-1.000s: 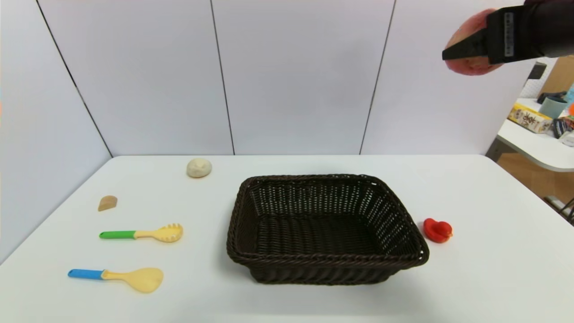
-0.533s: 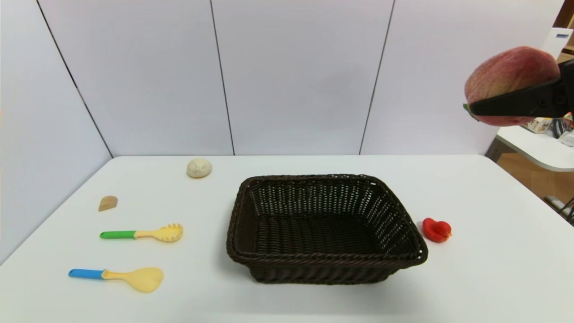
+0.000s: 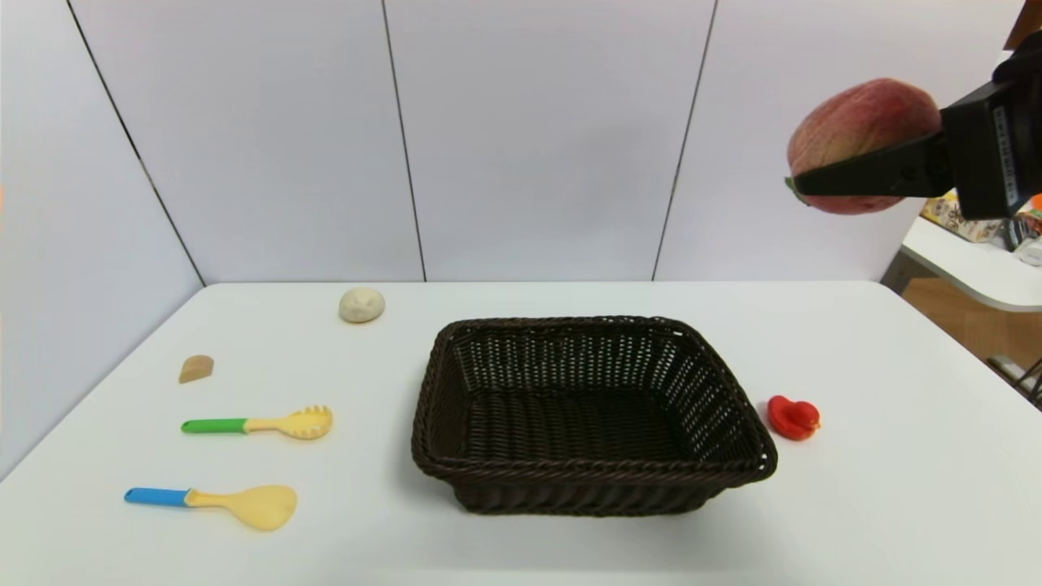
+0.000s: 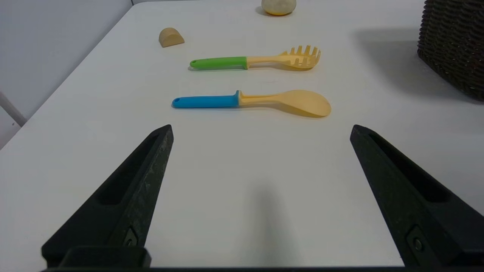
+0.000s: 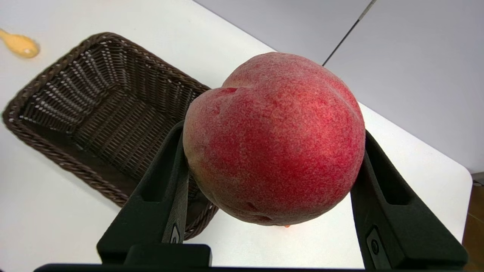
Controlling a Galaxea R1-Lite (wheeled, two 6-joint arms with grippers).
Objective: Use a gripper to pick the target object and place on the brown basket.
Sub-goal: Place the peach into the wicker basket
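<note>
The right end effector (image 3: 802, 185) clamps the peach (image 3: 863, 122) between its jaws high in the air, the basket (image 3: 594, 476) on the tabletop (image 3: 895, 488) lying below and leftward of it, empty.

The right gripper (image 3: 802, 185) is holding the peach (image 3: 861, 130) between its jaws, high above the counter (image 3: 521, 545) and to the right of the brown basket (image 3: 593, 474). A small red object (image 3: 794, 417) is lying just beside the basket's right side.
</note>
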